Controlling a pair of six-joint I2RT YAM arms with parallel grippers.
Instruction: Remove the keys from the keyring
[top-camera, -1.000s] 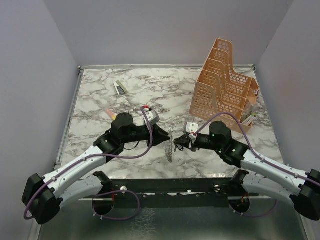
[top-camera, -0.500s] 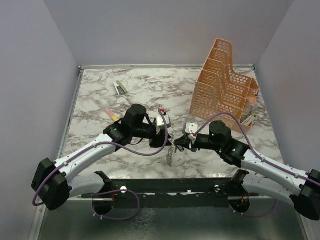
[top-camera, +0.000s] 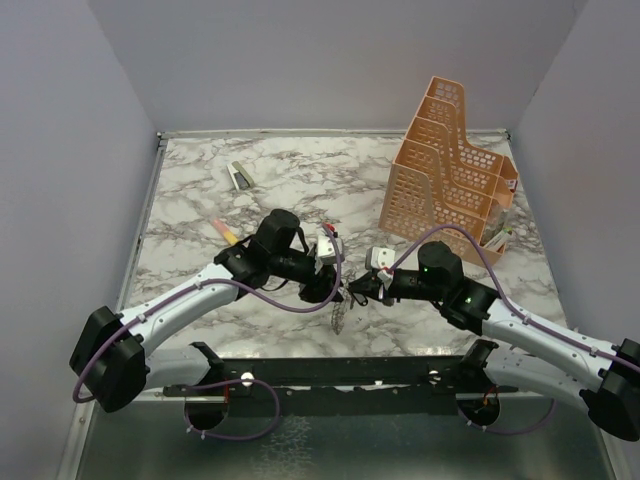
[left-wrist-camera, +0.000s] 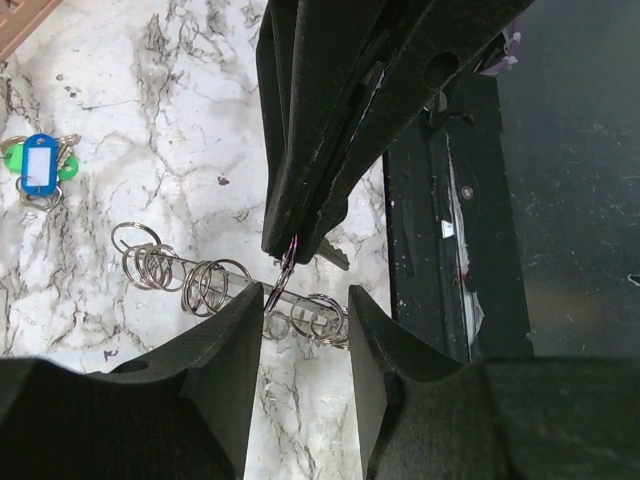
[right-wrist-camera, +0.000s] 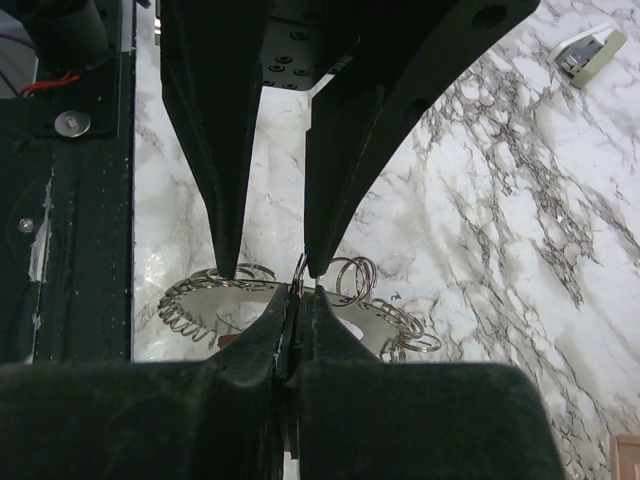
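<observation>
The keyring (top-camera: 340, 312) hangs edge-on well above the marble table between my two grippers. Split rings (left-wrist-camera: 205, 288) show as small silvery loops strung along it. My right gripper (right-wrist-camera: 298, 292) is shut on a single metal ring above these loops and holds the whole keyring (right-wrist-camera: 375, 318) up. My left gripper (left-wrist-camera: 305, 305) is open. Its fingers (right-wrist-camera: 225, 220) reach in from the other side and stand either side of the right gripper's tip (left-wrist-camera: 300, 215), not touching the loops. In the top view the left gripper (top-camera: 334, 282) and right gripper (top-camera: 353, 293) nearly meet.
A blue-green tag (left-wrist-camera: 38, 165) lies on the table behind the keyring. An orange file rack (top-camera: 450, 170) stands at the back right. A small stapler (top-camera: 238, 175) and a pen (top-camera: 226, 230) lie at the back left. The black base rail (top-camera: 340, 375) runs along the near edge.
My left arm has moved down and turned until its open fingers straddle the right gripper's tip. The right gripper has stayed put, holding the keyring.
</observation>
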